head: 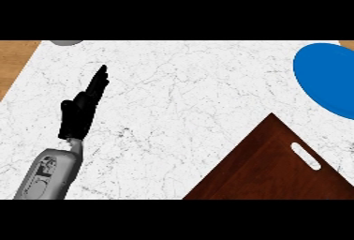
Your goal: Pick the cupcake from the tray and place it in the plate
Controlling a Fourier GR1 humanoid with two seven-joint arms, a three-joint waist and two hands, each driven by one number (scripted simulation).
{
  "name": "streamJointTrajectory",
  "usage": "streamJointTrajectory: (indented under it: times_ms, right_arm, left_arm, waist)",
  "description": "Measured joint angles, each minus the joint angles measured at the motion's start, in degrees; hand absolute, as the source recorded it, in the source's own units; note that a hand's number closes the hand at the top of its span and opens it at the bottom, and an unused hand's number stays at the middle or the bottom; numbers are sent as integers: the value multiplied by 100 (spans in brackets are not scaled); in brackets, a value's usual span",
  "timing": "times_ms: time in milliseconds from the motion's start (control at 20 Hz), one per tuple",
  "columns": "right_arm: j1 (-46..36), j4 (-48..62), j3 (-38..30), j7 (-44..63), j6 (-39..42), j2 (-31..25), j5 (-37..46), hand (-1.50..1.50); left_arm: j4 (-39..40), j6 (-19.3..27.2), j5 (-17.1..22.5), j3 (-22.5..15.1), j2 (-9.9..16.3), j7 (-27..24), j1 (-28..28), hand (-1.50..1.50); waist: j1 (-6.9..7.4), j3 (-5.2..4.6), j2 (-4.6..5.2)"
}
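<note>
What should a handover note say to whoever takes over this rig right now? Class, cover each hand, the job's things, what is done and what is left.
Left hand: open, fingers straight, resting over the white counter at the view's left, holding nothing.
Right hand: not in view.
Tray: dark wood with a handle slot, at the lower right, partly cut off by the view's edge.
Plate: blue, at the upper right edge; the part in view holds nothing.
Cupcake: not visible anywhere in this view.
Done: nothing that the view shows.
Left: find the cupcake, pick it up, place it in the plate.
</note>
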Motion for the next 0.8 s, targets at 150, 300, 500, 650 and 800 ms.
streamJointTrajectory:
  times_ms: [150, 300, 500, 650, 800]
  right_arm:
    - [-406, 296, 250, 146, -185, 199, 335, 150]
    - [-567, 563, 517, 263, -591, 414, 721, 150]
    - [-815, 996, 705, 544, -824, 691, 1026, -150]
    - [-974, 1317, 693, 770, -769, 909, 1055, -150]
    - [-1074, 1548, 585, 868, -725, 1112, 974, -150]
  left_arm:
    - [34, -11, -11, 32, -4, 41, -66, 0]
    - [-3, -39, -4, 42, -6, 62, -79, 0]
    - [-18, -65, -16, 33, -26, 69, -88, 0]
    - [62, -62, -38, 48, -45, 15, -111, 0]
    - [109, -89, -39, 86, -25, -29, -137, 0]
  waist:
    - [6, -3, 11]
    - [43, -1, 30]
    - [79, 3, 51]
    - [88, 7, 72]
    - [93, 10, 85]
